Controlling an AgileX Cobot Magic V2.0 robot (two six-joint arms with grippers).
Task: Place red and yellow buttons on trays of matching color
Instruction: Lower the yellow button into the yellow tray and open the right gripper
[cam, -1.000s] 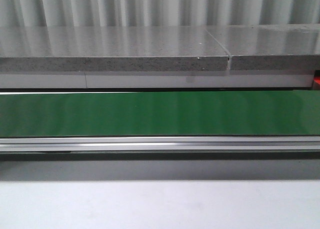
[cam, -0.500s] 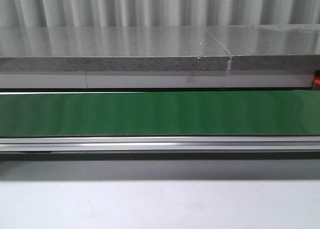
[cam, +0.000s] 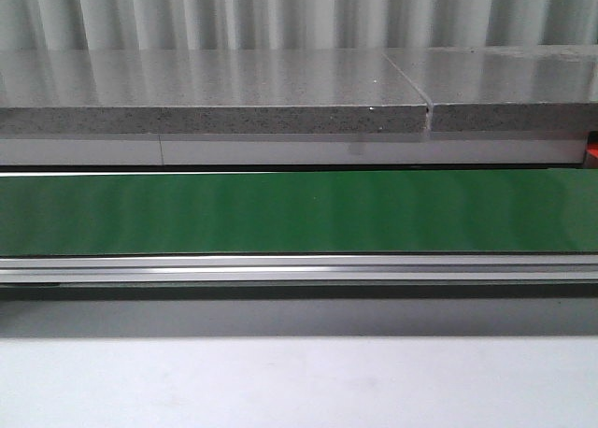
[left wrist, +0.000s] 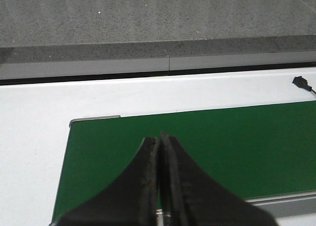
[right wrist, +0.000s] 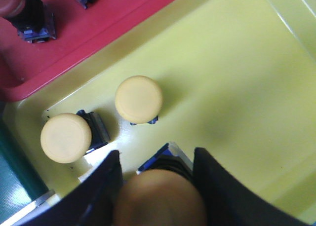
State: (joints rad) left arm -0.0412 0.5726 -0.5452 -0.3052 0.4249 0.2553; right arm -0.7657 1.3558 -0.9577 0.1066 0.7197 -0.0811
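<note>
In the right wrist view, my right gripper (right wrist: 157, 159) is shut on a yellow button (right wrist: 160, 199) with a black and blue base, its cap dull in shadow. It hangs low over the yellow tray (right wrist: 237, 63). Two more yellow buttons (right wrist: 138, 99) (right wrist: 65, 137) stand on that tray just beyond the fingers. The red tray (right wrist: 89, 33) adjoins it and carries a red button (right wrist: 12, 1). My left gripper (left wrist: 159, 137) is shut with nothing in it, above the green belt (left wrist: 237, 147). No gripper or button shows in the front view.
The green conveyor belt (cam: 299, 211) runs across the front view with an aluminium rail (cam: 299, 269) in front and a grey stone shelf (cam: 215, 120) behind. A small black connector (left wrist: 299, 81) lies on the white surface past the belt.
</note>
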